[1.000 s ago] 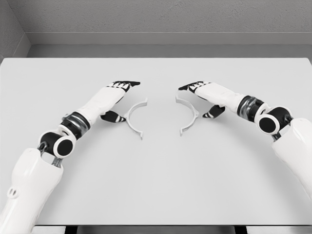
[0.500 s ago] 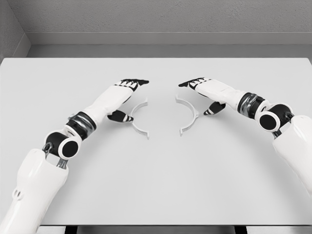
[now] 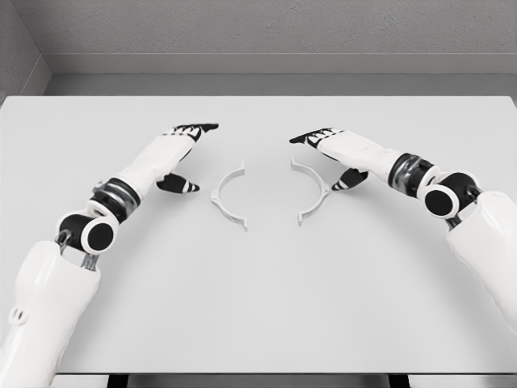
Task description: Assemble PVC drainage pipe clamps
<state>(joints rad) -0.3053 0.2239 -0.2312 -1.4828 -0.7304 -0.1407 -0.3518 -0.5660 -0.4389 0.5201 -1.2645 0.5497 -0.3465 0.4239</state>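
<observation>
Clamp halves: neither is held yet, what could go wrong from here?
1. The left hand, open, sits off to the side of the left clamp half; a sideways reach may shove it.
2. The right hand hovers at the right clamp half; thin and flat on the table, it may slip the fingers.

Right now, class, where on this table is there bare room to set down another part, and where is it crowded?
Bare: the near half of the table in front of both clamp halves, and the far strip behind the hands. Crowded: the middle, where the left clamp half and right clamp half lie between the left hand and right hand.
</observation>
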